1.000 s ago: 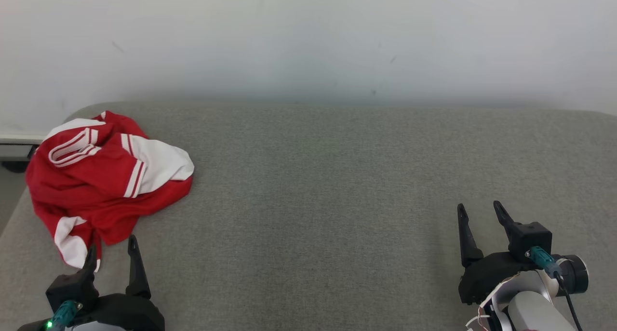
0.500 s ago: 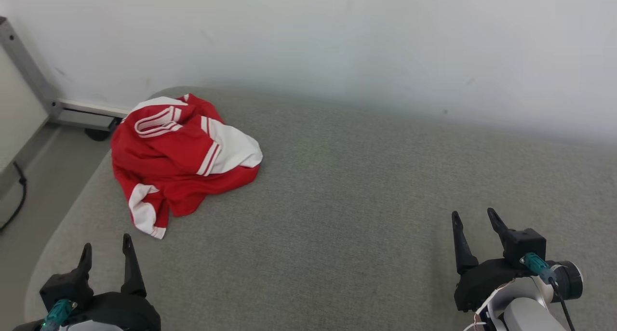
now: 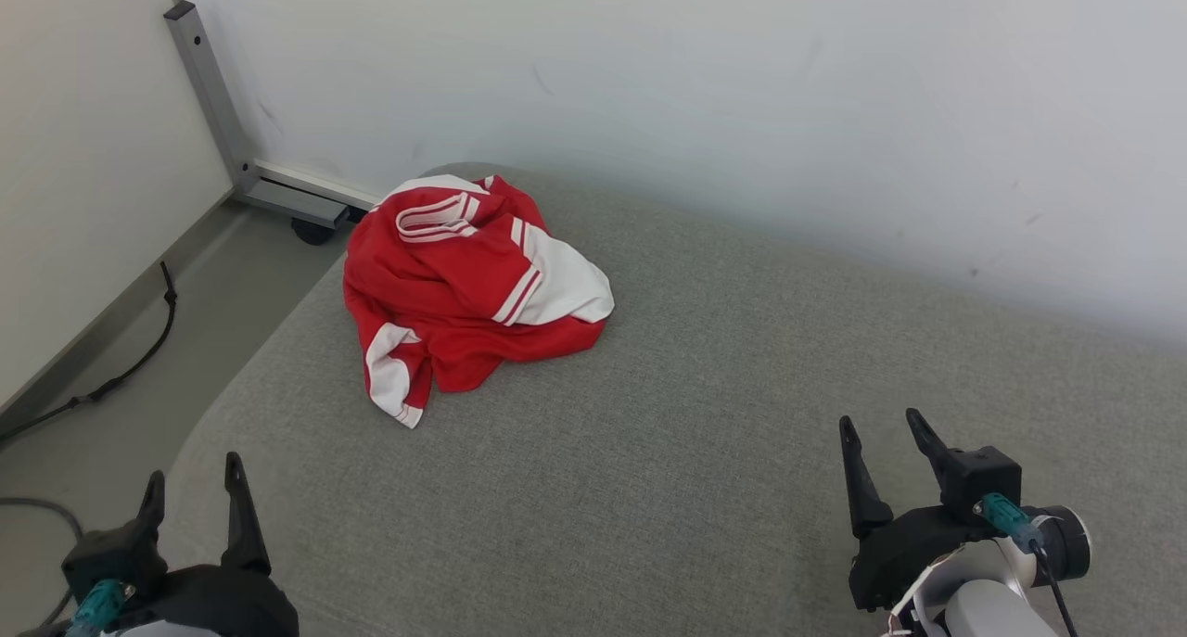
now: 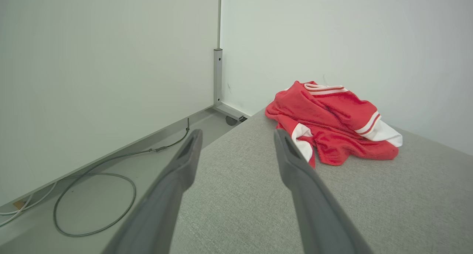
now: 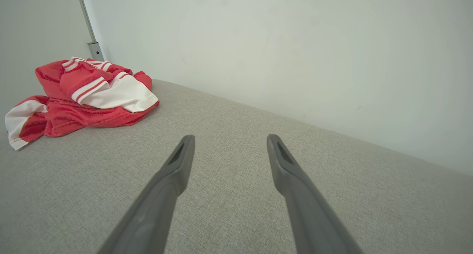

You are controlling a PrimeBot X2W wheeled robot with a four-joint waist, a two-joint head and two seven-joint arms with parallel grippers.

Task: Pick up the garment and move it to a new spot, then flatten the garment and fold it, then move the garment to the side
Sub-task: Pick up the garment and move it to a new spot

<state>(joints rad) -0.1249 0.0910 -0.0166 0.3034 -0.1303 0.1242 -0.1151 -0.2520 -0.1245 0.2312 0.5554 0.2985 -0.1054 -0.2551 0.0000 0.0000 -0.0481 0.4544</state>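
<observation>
Camera swung left: floor (image 3: 185, 322) shows beside grey pad (image 3: 649, 452) bearing garment (image 3: 454, 285).

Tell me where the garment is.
In the head view the garment lies on the grey cushion at its far left corner, by the wall, ahead of the left end effector.

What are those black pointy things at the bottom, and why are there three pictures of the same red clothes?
Those are a robot's two hands, called grippers, each with two long dark fingers. One picture comes from a camera on its head: there the left gripper is at the lower left, the right gripper at the lower right. The other two come from cameras on its wrists, looking along the fingers. On the grey fabric surface lies a crumpled red garment with white stripes and panels. Both grippers are open and hold nothing; neither touches the garment.
</observation>
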